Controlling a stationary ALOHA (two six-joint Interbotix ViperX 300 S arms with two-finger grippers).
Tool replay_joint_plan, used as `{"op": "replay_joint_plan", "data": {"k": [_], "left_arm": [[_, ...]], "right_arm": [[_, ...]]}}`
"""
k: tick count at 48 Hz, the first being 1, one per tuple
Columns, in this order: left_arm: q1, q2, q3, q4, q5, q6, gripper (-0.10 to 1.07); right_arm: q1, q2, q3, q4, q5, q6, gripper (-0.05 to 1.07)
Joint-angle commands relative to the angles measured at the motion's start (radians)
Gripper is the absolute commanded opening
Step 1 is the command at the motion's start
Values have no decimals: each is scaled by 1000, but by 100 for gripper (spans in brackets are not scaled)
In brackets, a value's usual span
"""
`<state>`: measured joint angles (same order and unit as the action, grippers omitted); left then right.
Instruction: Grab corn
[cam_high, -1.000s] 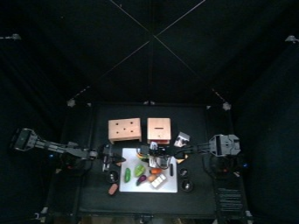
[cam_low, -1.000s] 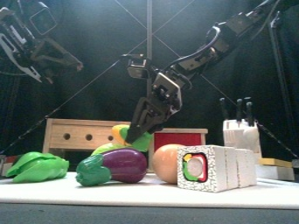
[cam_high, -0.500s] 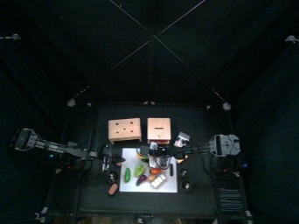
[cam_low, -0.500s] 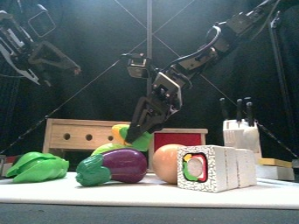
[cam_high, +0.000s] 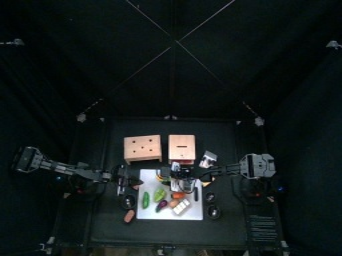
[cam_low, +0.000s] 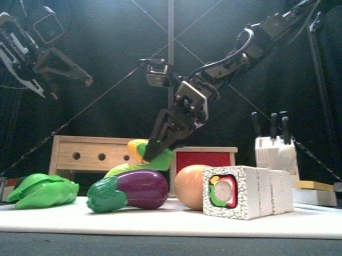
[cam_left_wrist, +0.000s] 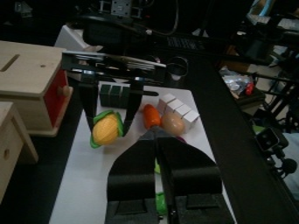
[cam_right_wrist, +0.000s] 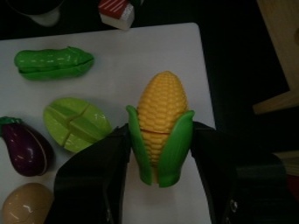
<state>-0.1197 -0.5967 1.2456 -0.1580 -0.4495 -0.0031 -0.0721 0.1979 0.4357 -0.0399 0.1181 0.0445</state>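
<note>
The corn, yellow with a green husk, is held up above the white mat. My right gripper is closed on it, one jaw on each side of the husk end. In the front view the right gripper hangs slanted and holds the corn, which is partly hidden behind the eggplant. The left wrist view shows the corn in the right gripper. My left gripper is shut on nothing, held high at the left, away from the mat.
Around the corn lie a green pepper, a cut green vegetable, an eggplant, a peach-coloured ball and a sushi roll. Behind stand a wooden box, a red box and a knife block.
</note>
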Motion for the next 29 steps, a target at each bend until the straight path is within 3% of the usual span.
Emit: {"op": "replay_joint_plan", "data": {"k": [1, 29], "left_arm": [[-2, 0, -17, 0, -9, -2, 32], [23, 0, -14, 0, -9, 5, 32]], "right_arm": [[0, -58, -20, 0, -6, -2, 60], [2, -83, -20, 5, -25, 0, 60]]}}
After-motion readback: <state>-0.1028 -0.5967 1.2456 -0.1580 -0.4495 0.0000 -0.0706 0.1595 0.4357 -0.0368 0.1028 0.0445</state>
